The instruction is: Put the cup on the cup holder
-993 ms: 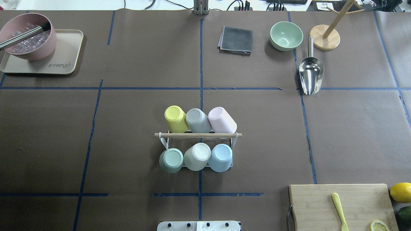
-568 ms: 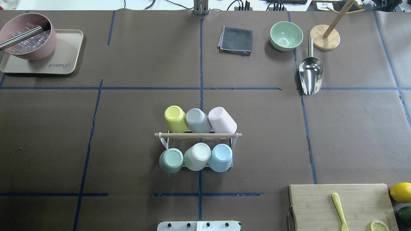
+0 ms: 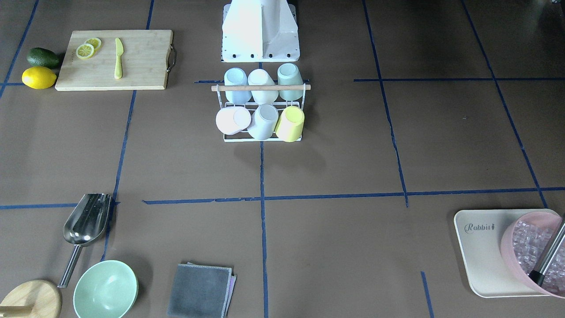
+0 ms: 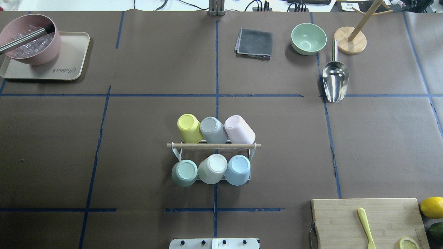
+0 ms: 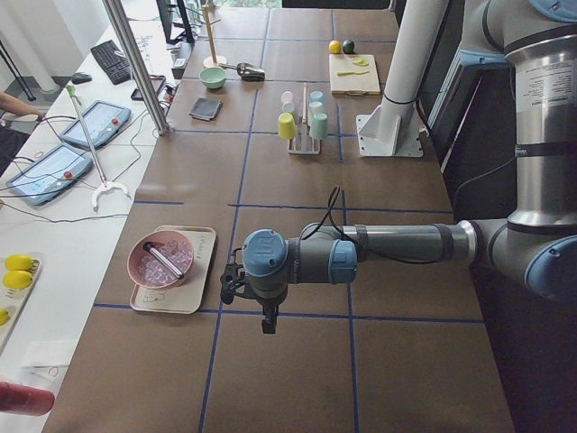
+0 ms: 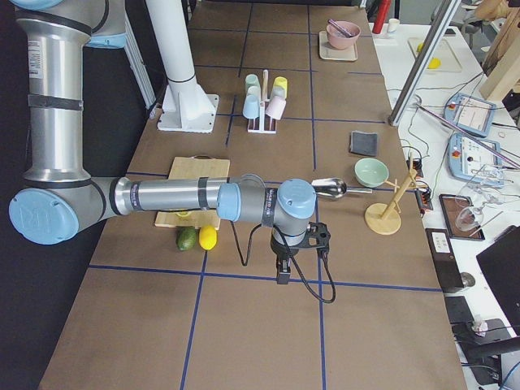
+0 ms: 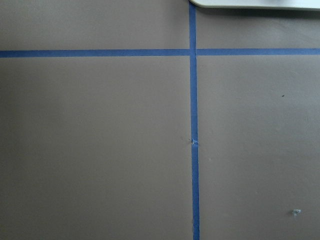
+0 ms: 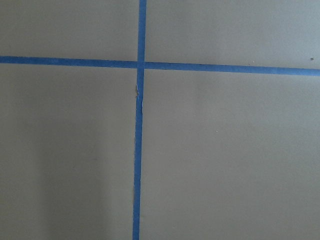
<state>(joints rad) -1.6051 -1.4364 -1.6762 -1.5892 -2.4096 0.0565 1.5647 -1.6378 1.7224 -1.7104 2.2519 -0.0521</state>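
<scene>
The cup holder (image 4: 213, 146), a white wire rack with a wooden rod across its top, stands at the table's middle and also shows in the front view (image 3: 260, 87). Several cups sit upside down on it: yellow (image 4: 188, 127), grey (image 4: 212, 129) and pink (image 4: 238, 129) in the far row, green (image 4: 184, 172), cream (image 4: 213, 168) and blue (image 4: 238, 169) in the near row. My left gripper (image 5: 267, 320) hangs far off near the tray end. My right gripper (image 6: 282, 272) hangs far off at the other end. I cannot tell whether either is open or shut. The wrist views show only paper, tape and the tray's edge.
A beige tray (image 4: 69, 65) holds a pink bowl (image 4: 29, 39) of ice at the far left. A grey cloth (image 4: 254, 43), green bowl (image 4: 308, 38), metal scoop (image 4: 335, 81) and wooden stand (image 4: 350, 39) lie far right. A cutting board (image 4: 367, 221), lemon (image 4: 432, 206) and avocado (image 4: 436, 231) are near right.
</scene>
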